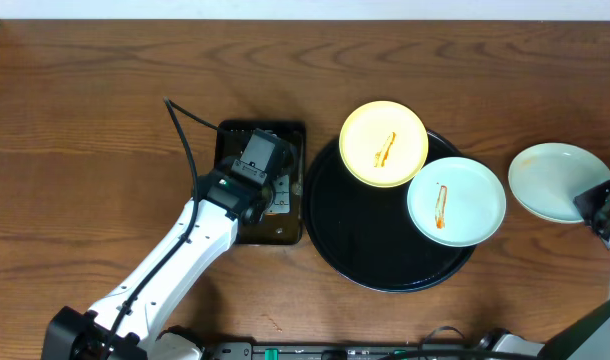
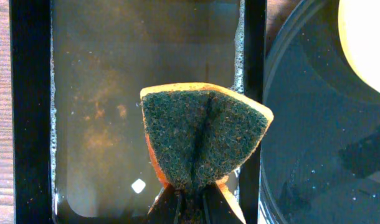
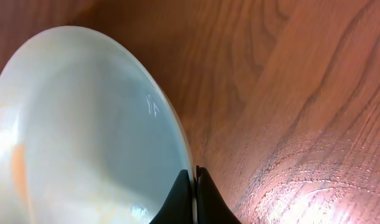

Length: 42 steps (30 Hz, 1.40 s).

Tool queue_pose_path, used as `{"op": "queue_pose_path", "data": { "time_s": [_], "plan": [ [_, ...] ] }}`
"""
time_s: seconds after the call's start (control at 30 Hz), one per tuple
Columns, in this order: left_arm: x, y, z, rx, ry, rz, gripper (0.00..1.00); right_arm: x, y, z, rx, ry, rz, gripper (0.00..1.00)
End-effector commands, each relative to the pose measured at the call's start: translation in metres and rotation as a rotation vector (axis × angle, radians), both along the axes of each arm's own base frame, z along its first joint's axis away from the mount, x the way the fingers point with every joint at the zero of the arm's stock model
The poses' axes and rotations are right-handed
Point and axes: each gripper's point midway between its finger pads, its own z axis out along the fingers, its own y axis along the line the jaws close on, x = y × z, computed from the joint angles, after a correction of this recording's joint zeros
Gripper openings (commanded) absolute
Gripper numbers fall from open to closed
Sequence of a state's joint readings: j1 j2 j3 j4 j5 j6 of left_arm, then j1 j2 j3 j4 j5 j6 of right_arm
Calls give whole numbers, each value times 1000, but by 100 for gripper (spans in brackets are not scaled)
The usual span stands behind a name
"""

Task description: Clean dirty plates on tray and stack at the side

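1. Tray [image 1: 325, 215]: big round black one, centre-right of the overhead frame, on the table [image 1: 85, 120].
2. Yellow plate [image 1: 384, 143]: at the tray's top edge, hanging over the rim, 1 orange streak in the middle.
3. Blue plate [image 1: 456, 200]: on the tray's right part, its edge passing over the right rim, 1 orange streak left of centre. It sits just beside the yellow plate, lower right of it; contact between the 2 not clear.
4. Mint plate [image 1: 557, 181]: off the tray, right side of the frame, apart from the blue plate. The right wrist view shows a faint orange smear at its left [image 3: 84, 137]. Lifted or resting on the table: cannot tell.
5. Right gripper [image 3: 194, 199]: fingers nearly closed, pinching the mint plate's rim at the bottom of the wrist frame.
6. Left gripper [image 2: 193, 205]: clamped on the sponge [image 2: 202, 140], squeezing its lower end so it creases down the middle, green scrub face to the camera, orange body behind.
7. Sponge is over the small tray [image 2: 28, 124], the rectangular black one just left of the tray; the small tray is wet, with foam along its inner edges. Sponge touching the water or not: cannot tell.
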<state>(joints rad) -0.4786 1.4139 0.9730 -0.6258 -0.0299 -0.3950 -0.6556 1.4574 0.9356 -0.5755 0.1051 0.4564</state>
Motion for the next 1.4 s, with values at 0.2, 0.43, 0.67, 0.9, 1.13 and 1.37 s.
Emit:
{"op": "queue_pose_path", "data": {
  "time_s": [0.2, 0.43, 0.67, 0.9, 1.13, 1.37],
  "plan": [
    [0, 4, -1, 17, 0, 8, 7, 20, -5, -22, 48, -19, 23, 1],
    [0, 5, -1, 17, 1, 9, 8, 44, 19, -19, 136, -116, 179, 28],
    [0, 4, -1, 17, 0, 9, 8, 51, 72, -19, 293, -148, 431, 32],
    [0, 5, -1, 17, 1, 9, 8, 51, 133, -26, 323, -45, 692, 35],
    [-4, 6, -3, 23, 15, 12, 8, 50, 149, -35, 228, 86, 753, 34],
    [-4, 6, -3, 24, 17, 12, 8, 40, 143, -41, 176, 170, 719, 31]
  ]
}}
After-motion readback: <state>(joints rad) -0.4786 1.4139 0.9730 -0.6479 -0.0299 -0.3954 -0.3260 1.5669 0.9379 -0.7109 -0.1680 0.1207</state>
